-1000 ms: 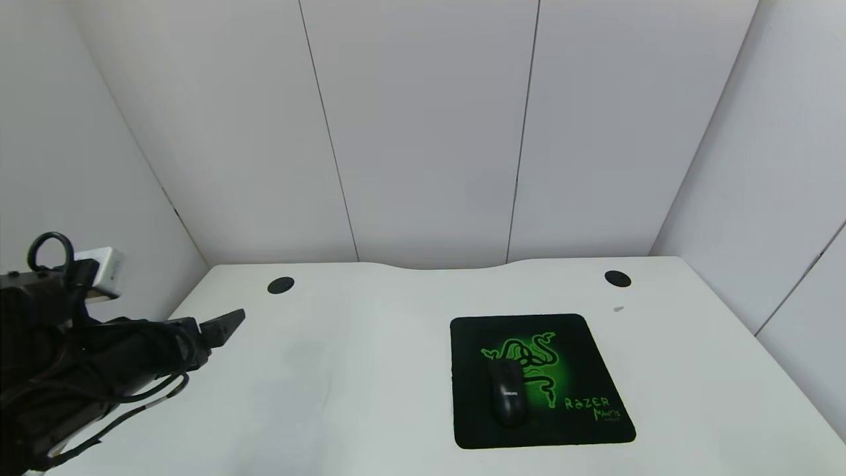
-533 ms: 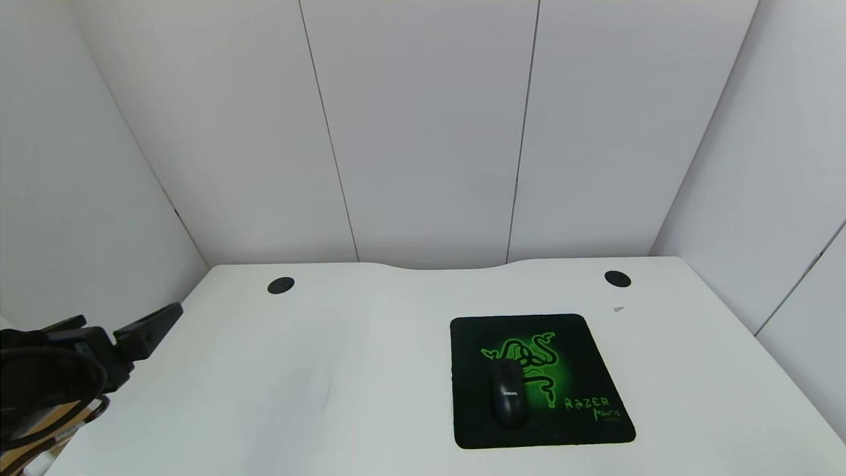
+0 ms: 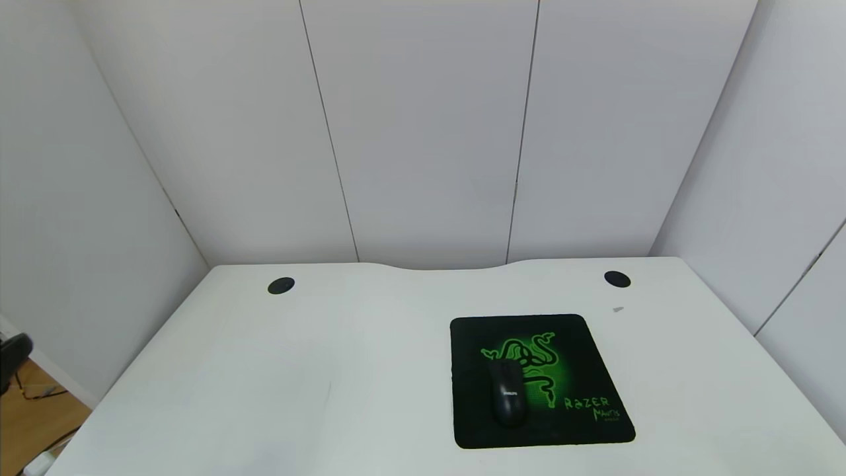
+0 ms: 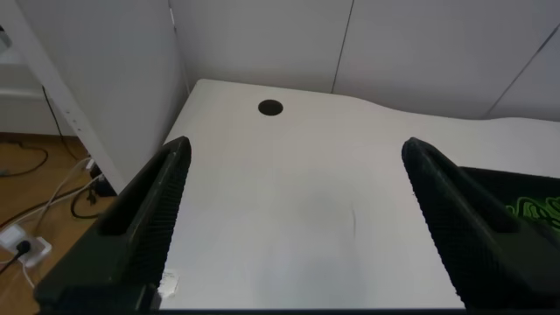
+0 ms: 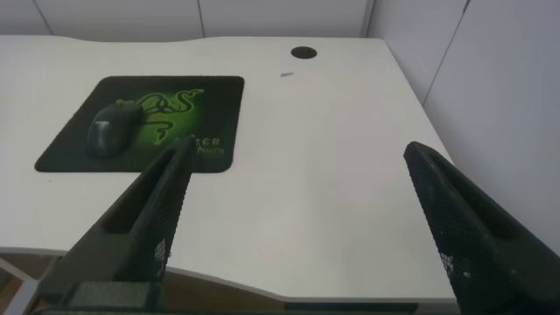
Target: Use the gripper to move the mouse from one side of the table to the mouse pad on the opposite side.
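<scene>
The glossy black mouse (image 3: pixel 507 398) lies on the black mouse pad (image 3: pixel 581 357) with the green snake logo, on the right half of the white table (image 3: pixel 330 370). It also shows in the right wrist view (image 5: pixel 112 129) on the pad (image 5: pixel 210 96). My left gripper (image 4: pixel 297 162) is open and empty, pulled back off the table's left side; only a dark tip (image 3: pixel 13 354) shows at the head view's left edge. My right gripper (image 5: pixel 297 166) is open and empty, held back past the table's front right edge, out of the head view.
Two round black grommets (image 3: pixel 281 285) (image 3: pixel 617 279) sit near the curved back edge. White wall panels close in the back and both sides. A wooden floor with cables (image 4: pixel 35 184) lies off the table's left side.
My left arm has withdrawn leftward and upward off the table until almost out of the head view. The mouse and pad have not moved.
</scene>
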Tool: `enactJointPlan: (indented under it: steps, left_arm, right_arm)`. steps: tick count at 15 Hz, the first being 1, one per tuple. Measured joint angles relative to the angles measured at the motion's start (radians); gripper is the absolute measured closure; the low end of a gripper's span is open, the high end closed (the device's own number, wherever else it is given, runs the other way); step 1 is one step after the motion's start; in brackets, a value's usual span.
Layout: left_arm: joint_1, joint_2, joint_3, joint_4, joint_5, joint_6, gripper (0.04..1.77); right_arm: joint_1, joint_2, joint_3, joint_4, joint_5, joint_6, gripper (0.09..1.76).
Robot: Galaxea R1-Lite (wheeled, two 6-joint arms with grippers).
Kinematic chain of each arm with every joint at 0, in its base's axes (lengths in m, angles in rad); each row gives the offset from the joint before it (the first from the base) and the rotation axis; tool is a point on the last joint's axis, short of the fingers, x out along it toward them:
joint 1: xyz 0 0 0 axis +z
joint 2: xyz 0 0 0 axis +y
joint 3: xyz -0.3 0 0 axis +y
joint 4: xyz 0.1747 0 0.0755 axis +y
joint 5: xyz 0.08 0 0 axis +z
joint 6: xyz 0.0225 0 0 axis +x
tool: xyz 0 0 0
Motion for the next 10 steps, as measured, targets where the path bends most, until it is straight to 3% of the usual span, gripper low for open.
enactJointPlan:
  steps: [6,10]
  left_arm:
    - [0.005,-0.262,-0.013,0.069,0.057,0.033,0.09]
    - [0.023,-0.415,0.009,0.071,0.049,0.058,0.09]
  right_arm:
    - [0.0,0.0,0.0,0.0,0.0,0.0,0.14]
    - [0.0,0.0,0.0,0.0,0.0,0.0,0.14]
